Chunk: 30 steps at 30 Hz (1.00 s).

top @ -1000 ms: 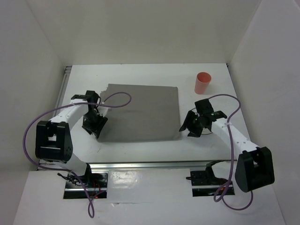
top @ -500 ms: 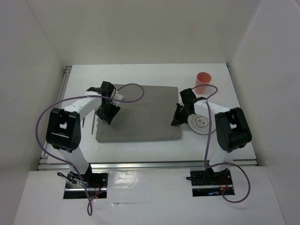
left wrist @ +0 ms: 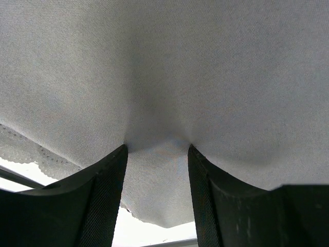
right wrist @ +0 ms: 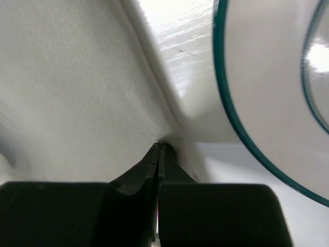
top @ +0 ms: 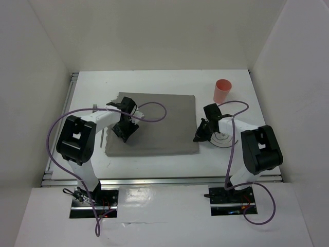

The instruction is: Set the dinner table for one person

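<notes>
A grey placemat (top: 159,121) lies in the middle of the white dinner table (top: 154,82). My left gripper (top: 125,131) rests on the mat's left part. In the left wrist view it (left wrist: 157,149) is open, tips pressed into the placemat (left wrist: 180,67), with cloth spanning the gap. My right gripper (top: 200,135) is at the mat's right edge. Its (right wrist: 160,145) fingers are shut, pinching the placemat (right wrist: 77,77), whose edge tents up at the tips. A white plate with a teal rim (top: 223,137) lies just right of it, close beside it in the right wrist view (right wrist: 267,77).
A pink cup (top: 222,91) stands upright at the back right, behind the plate. A thin utensil (top: 102,136) lies on the table off the mat's left edge. White walls enclose the table on three sides. Purple cables loop over both arms.
The right gripper came to the mat's right edge and shut on it. The left gripper slid from the mat's left edge further onto the cloth. The plate came into view.
</notes>
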{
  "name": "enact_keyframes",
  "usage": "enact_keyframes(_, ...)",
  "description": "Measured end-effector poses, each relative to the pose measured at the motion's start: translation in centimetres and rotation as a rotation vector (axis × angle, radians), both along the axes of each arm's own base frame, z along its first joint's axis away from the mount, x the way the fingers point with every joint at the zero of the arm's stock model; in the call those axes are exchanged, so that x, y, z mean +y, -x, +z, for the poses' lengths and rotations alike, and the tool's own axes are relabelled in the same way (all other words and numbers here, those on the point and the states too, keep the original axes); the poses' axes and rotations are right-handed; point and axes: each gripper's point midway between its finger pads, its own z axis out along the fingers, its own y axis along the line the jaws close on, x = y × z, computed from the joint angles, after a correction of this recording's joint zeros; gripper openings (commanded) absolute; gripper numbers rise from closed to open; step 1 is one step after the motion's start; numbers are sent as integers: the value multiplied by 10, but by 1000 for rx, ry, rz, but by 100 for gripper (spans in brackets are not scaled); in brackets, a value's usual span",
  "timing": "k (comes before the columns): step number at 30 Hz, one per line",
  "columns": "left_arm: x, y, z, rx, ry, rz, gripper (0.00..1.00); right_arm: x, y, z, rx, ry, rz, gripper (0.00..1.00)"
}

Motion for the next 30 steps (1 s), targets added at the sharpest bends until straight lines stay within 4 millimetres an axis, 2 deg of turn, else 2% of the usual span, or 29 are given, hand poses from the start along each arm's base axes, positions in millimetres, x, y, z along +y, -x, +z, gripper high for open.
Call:
enact_keyframes(7,-3,1,0,6,17,-1,58,-7,-3,1,-7,11,-23,0)
enact_keyframes(8,-4,1,0,8,20,-1,58,-8,-3,1,-8,13,-19,9)
enact_keyframes(9,-4,2,0,9,23,0,59,-8,-4,2,-10,15,-13,23)
enact_keyframes(10,-5,2,0,9,29,0,59,-9,-5,4,-12,21,-8,42)
enact_keyframes(11,-6,2,1,9,38,1,60,-9,-7,6,-16,29,-5,53)
enact_keyframes(12,-6,2,3,9,50,7,60,-11,-8,9,-24,45,7,59)
enact_keyframes(15,-6,-2,22,-24,94,27,62,-17,-9,21,-53,92,32,64)
enact_keyframes(19,7,-24,67,-158,152,106,62,-20,-1,37,-89,96,51,64)
enact_keyframes(21,16,-32,84,-216,170,141,63,-16,8,34,-90,67,77,62)
enact_keyframes(23,28,-35,91,-242,176,190,63,-11,21,23,-62,32,107,55)
enact_keyframes(24,34,-36,92,-246,177,211,63,-9,27,17,-42,16,118,46)
enact_keyframes(27,57,-38,92,-250,182,287,64,-5,39,2,10,-8,135,46)
enact_keyframes(29,75,-39,92,-257,177,341,64,-2,39,0,12,-25,144,45)
enact_keyframes(30,85,-40,92,-263,167,365,64,0,37,1,3,-33,148,41)
